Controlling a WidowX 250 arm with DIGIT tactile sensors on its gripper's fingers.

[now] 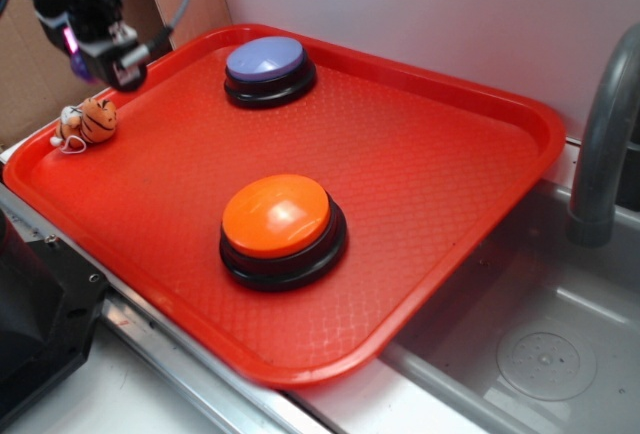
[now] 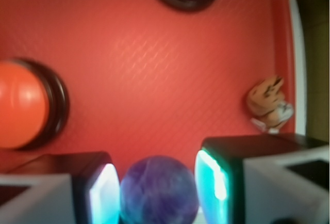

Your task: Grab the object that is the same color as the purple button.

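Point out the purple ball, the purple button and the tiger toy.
purple ball (image 2: 159,190), wrist view, middle of its mottled surface.
purple button (image 1: 265,58), exterior view, lavender domed top.
tiger toy (image 1: 95,119), exterior view, striped body.

Your gripper (image 2: 157,190) hangs raised over the tray's far-left corner, fingers (image 2: 103,193) closed against the purple ball (image 2: 159,190) between them.
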